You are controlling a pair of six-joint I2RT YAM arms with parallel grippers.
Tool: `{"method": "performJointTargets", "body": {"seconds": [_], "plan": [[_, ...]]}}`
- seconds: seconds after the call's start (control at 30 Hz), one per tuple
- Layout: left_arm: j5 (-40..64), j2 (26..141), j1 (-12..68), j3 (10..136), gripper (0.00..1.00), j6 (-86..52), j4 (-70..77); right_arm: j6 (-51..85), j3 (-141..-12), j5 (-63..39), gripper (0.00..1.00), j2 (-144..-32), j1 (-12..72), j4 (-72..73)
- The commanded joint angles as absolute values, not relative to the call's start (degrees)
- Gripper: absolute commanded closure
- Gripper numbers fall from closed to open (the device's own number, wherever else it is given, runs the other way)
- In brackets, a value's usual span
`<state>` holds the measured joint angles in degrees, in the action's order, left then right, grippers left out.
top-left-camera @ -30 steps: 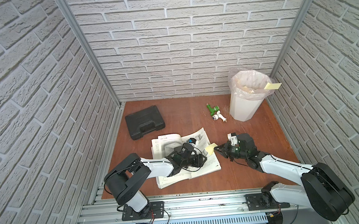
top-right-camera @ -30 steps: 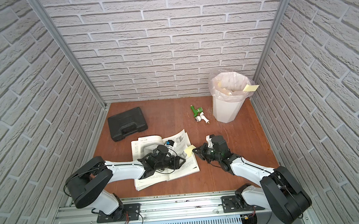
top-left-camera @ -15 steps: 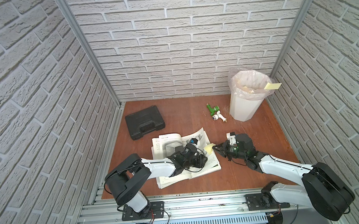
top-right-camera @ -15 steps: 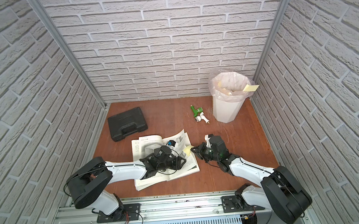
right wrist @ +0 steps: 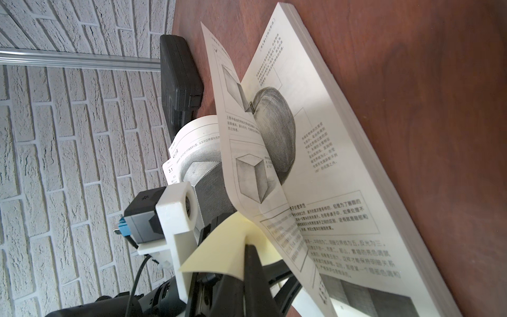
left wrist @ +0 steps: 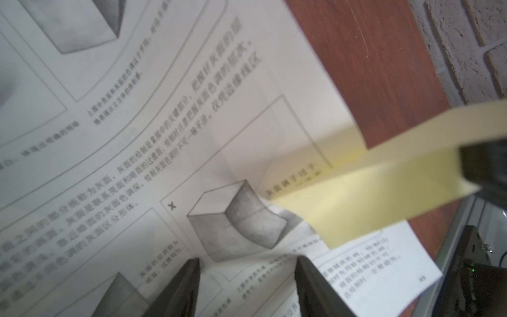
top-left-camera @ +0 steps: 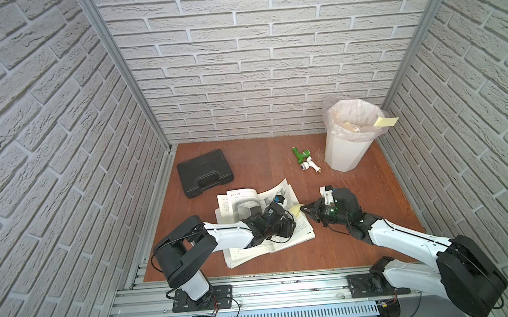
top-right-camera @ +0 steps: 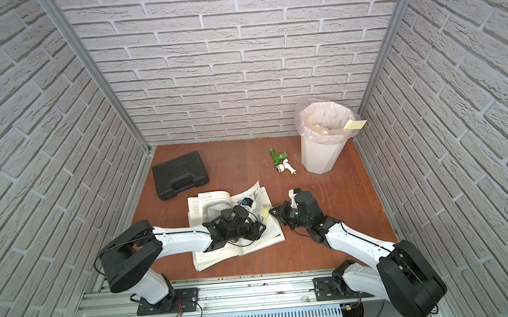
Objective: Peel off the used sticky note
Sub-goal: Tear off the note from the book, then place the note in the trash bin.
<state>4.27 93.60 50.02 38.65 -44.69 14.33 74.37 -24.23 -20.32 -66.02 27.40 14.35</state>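
An open book [top-left-camera: 241,204] [top-right-camera: 209,204] lies on the wooden table. A pale yellow sticky note [top-left-camera: 295,209] [top-right-camera: 263,212] hangs off the edge of its lifted right page [right wrist: 247,175]. My right gripper [top-left-camera: 303,209] [right wrist: 248,247] is shut on the note's free edge [right wrist: 219,247], and the note bends up from the page, with one strip still stuck to it [left wrist: 343,153]. My left gripper [top-left-camera: 283,225] [left wrist: 247,263] rests on the printed page [left wrist: 137,137] beside the note. Its two fingers stand apart and hold nothing.
A black case [top-left-camera: 204,173] lies at the back left. A white bin with a plastic liner [top-left-camera: 347,144] stands at the back right, with another yellow note [top-left-camera: 386,121] on its rim. A green and white tool [top-left-camera: 304,158] lies next to the bin.
My right gripper, holding the note, has shifted slightly left toward the book. The left arm has hardly moved.
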Motion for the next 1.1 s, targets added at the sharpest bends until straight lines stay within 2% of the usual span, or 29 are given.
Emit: {"method": "performJointTargets", "body": {"seconds": [0.0, 0.43, 0.63, 0.87, 1.07], "plan": [[5.92, 97.59, 50.83, 37.33, 0.40, -44.58, 5.19, 74.84, -26.24, -19.51, 0.97, -66.29, 28.09, 17.84], [6.62, 98.54, 50.84, 38.01, 0.40, -44.30, 5.19, 73.29, -29.88, -18.96, 0.97, -65.49, 28.47, 14.79], [7.71, 97.50, 50.89, 37.31, 0.39, -43.89, 6.51, 66.88, -35.34, -16.48, 0.97, -62.52, 27.55, 6.37], [10.16, 94.29, 50.88, 34.63, 0.39, -43.77, 12.20, 57.07, -49.26, -19.18, 0.97, -61.99, 21.44, -6.19], [12.92, 91.89, 50.84, 33.35, 0.38, -43.68, 17.15, 51.89, -65.07, -25.72, 0.97, -66.88, 11.50, -13.34]]}}
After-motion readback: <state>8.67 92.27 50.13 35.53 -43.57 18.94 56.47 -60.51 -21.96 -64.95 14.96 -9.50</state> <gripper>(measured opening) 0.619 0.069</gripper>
